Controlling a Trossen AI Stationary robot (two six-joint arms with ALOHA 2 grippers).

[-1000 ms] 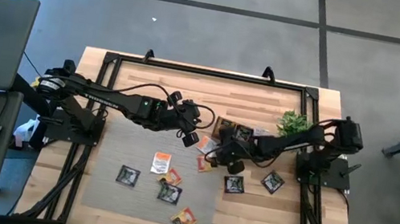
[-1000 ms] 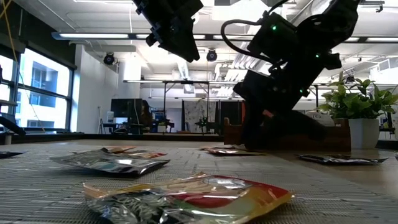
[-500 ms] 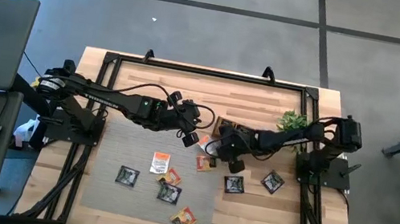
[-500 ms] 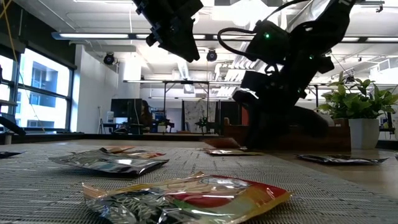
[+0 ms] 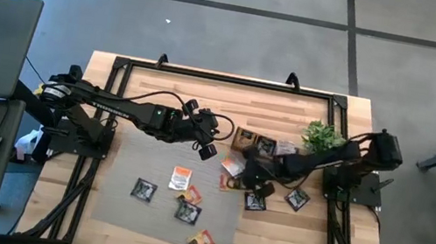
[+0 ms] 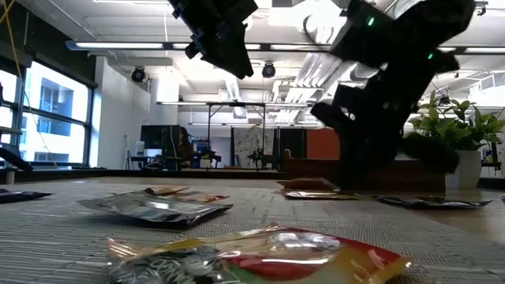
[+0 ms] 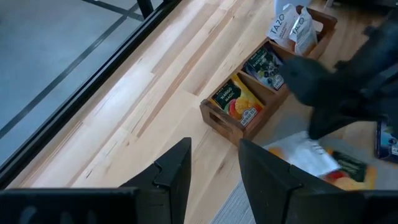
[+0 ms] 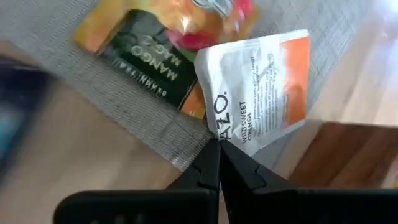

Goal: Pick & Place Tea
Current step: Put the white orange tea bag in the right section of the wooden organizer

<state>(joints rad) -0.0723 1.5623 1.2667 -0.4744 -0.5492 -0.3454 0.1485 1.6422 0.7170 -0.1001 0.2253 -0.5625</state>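
Right tool (image 8: pixel 217 149) pinched shut on a white-and-orange tea sachet (image 8: pixel 258 90).
The sachet stuck out beyond the fingertips, seemingly tilted; left tool (image 5: pixel 207 145) hovered open.

Low cam: crinkled tea sachet (image 6: pixel 260 254) lies flat up front on the grey mat (image 6: pixel 55 237), a silver one (image 6: pixel 154 207) behind it. Left arm (image 6: pixel 215 31) hangs overhead. Right arm (image 6: pixel 387 87) reaches down near the wooden tray (image 6: pixel 308 167). Potted plant (image 6: pixel 456 134) at right.
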